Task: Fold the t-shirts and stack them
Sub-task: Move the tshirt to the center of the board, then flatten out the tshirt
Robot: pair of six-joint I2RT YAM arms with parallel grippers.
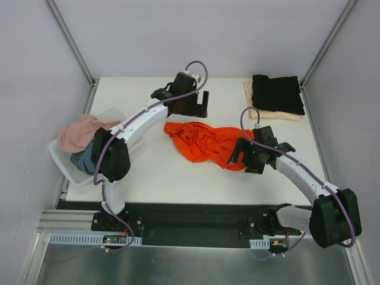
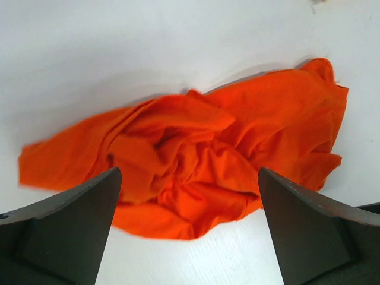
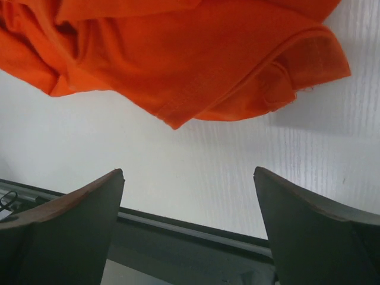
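A bright orange-red t-shirt [image 1: 205,142] lies crumpled on the white table's middle; it also shows in the left wrist view [image 2: 196,160] and the right wrist view [image 3: 178,53]. My left gripper [image 1: 199,105] hangs open and empty just behind the shirt. My right gripper [image 1: 248,159] is open and empty at the shirt's right edge. A folded black t-shirt [image 1: 276,93] lies on a folded cream-beige one [image 1: 267,114] at the back right. A dusty pink t-shirt [image 1: 80,132] and a grey-blue one [image 1: 83,160] sit in the tub.
A white plastic tub [image 1: 68,167] hangs over the table's left edge. The table's front edge with a dark rail [image 3: 196,231] shows in the right wrist view. Grey walls enclose the table.
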